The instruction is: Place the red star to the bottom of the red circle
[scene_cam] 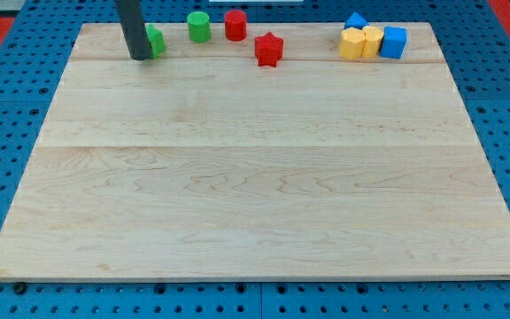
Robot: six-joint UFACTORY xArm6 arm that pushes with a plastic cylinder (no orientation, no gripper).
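Note:
The red star (269, 49) lies near the view's top, just right and below of the red circle (235, 25), a short red cylinder at the top edge. My tip (139, 57) is at the view's top left, touching the left side of a green block (155, 41) whose shape is partly hidden by the rod. The tip is well to the left of the red star and the red circle.
A green cylinder (199, 27) stands left of the red circle. At the top right is a tight cluster: two yellow blocks (352, 43) (373, 41), a blue cube (394, 42) and another blue block (356, 21) behind them. The wooden board (255, 177) lies on a blue pegboard.

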